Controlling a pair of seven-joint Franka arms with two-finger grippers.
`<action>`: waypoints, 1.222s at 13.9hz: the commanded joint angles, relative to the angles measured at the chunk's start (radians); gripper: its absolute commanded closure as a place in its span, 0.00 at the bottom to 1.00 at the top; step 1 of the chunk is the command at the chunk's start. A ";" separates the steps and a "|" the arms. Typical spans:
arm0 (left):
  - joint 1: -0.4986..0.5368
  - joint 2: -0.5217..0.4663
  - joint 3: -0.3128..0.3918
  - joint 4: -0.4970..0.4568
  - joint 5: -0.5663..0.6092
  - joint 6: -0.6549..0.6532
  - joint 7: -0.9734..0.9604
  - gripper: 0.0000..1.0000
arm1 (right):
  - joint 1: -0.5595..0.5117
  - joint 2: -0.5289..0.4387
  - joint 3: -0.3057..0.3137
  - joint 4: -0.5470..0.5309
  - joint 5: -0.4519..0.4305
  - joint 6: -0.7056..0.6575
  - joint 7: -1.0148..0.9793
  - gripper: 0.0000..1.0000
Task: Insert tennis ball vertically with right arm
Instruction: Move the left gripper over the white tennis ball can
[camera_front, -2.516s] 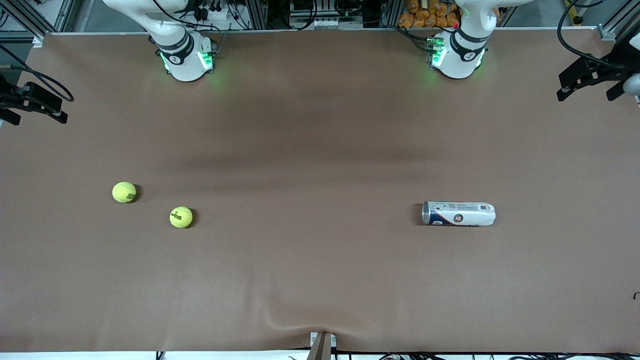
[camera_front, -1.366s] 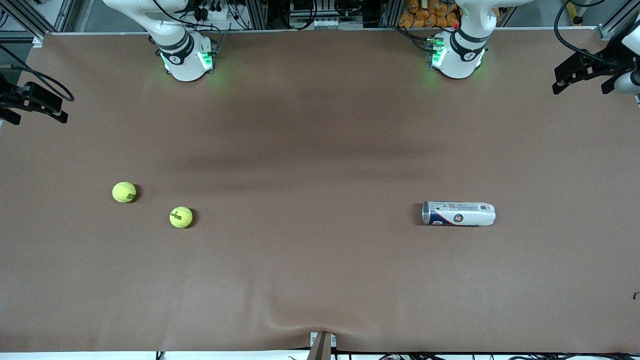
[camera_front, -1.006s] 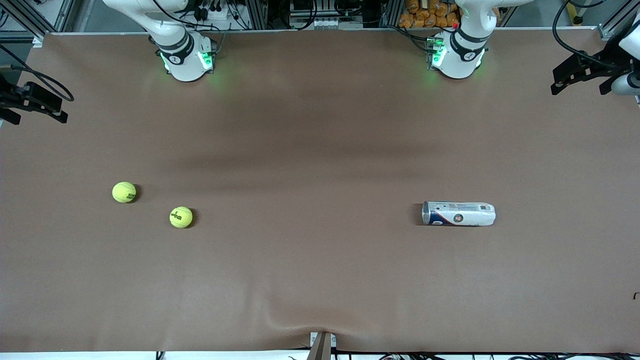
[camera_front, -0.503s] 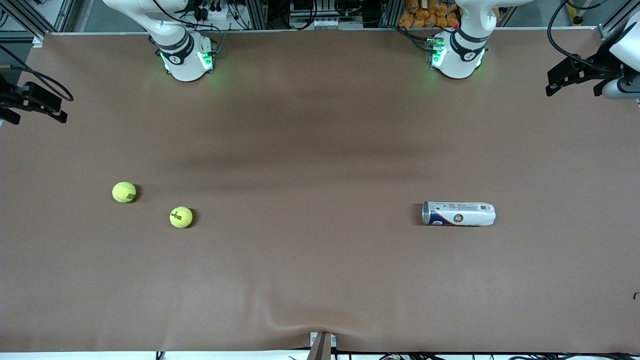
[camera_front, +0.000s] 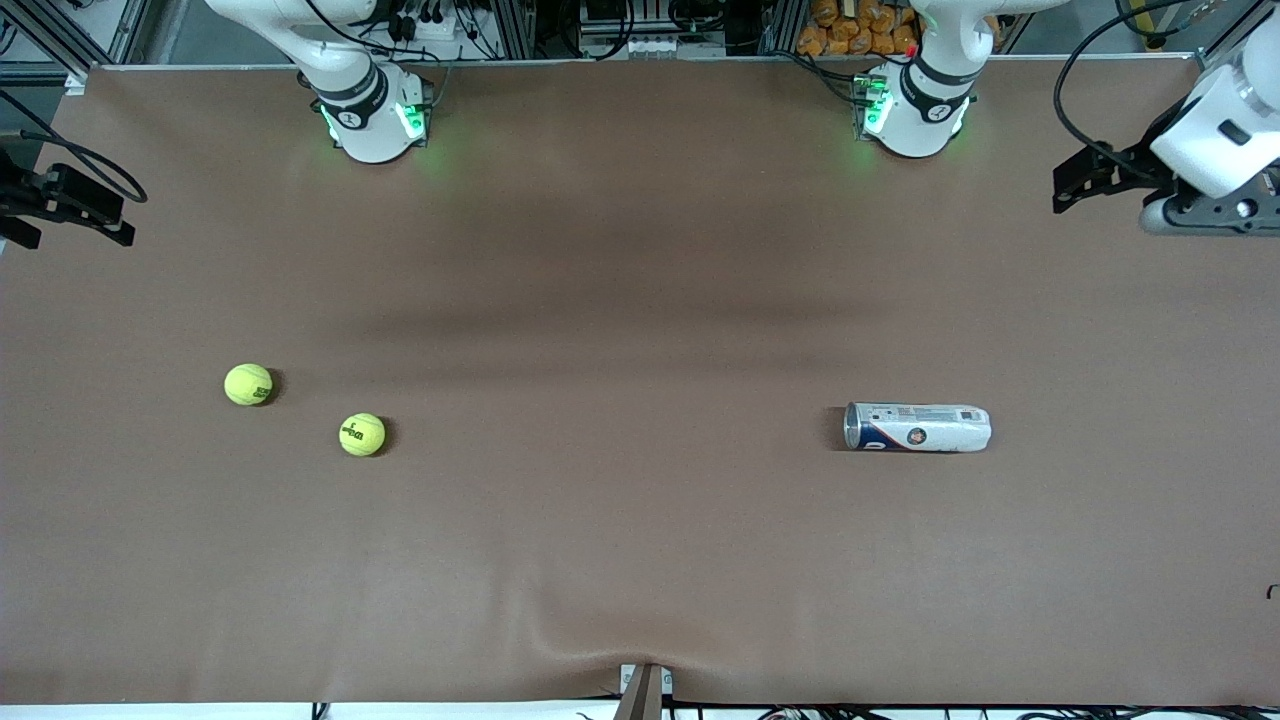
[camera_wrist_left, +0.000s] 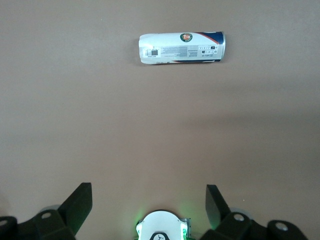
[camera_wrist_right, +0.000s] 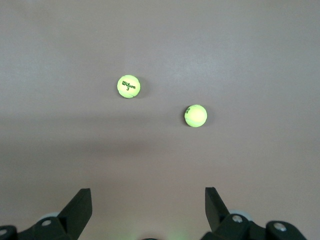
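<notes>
Two yellow tennis balls lie on the brown table toward the right arm's end. One (camera_front: 248, 384) (camera_wrist_right: 195, 115) is closer to that end; the other (camera_front: 362, 434) (camera_wrist_right: 128, 86), printed Wilson, lies nearer the front camera. A white and blue ball can (camera_front: 917, 427) (camera_wrist_left: 181, 48) lies on its side toward the left arm's end, its metal-rimmed mouth facing the balls. My right gripper (camera_wrist_right: 148, 196) hangs high and open, empty, with both balls far below. My left gripper (camera_wrist_left: 148, 192) is also open and empty, high above the table, well away from the can.
The left arm's white wrist (camera_front: 1215, 150) with its black camera mount reaches in over the table's left-arm end. The right arm's black wrist part (camera_front: 60, 200) shows at the other end. A ridge (camera_front: 640, 660) wrinkles the table cover at the front edge.
The left arm's wrist has swung in from the table's end toward the middle and come further into the front view. The right arm, the balls and the can have stayed put.
</notes>
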 joint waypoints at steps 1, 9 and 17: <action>-0.003 -0.010 -0.023 -0.043 0.005 0.045 0.000 0.00 | -0.025 -0.002 0.013 0.004 -0.002 -0.006 -0.009 0.00; -0.001 -0.013 -0.085 -0.156 0.018 0.147 0.008 0.00 | -0.022 -0.001 0.014 0.004 -0.001 -0.008 -0.006 0.00; 0.007 -0.008 -0.089 -0.308 0.047 0.301 0.154 0.00 | -0.025 -0.001 0.014 0.004 0.001 -0.012 -0.009 0.00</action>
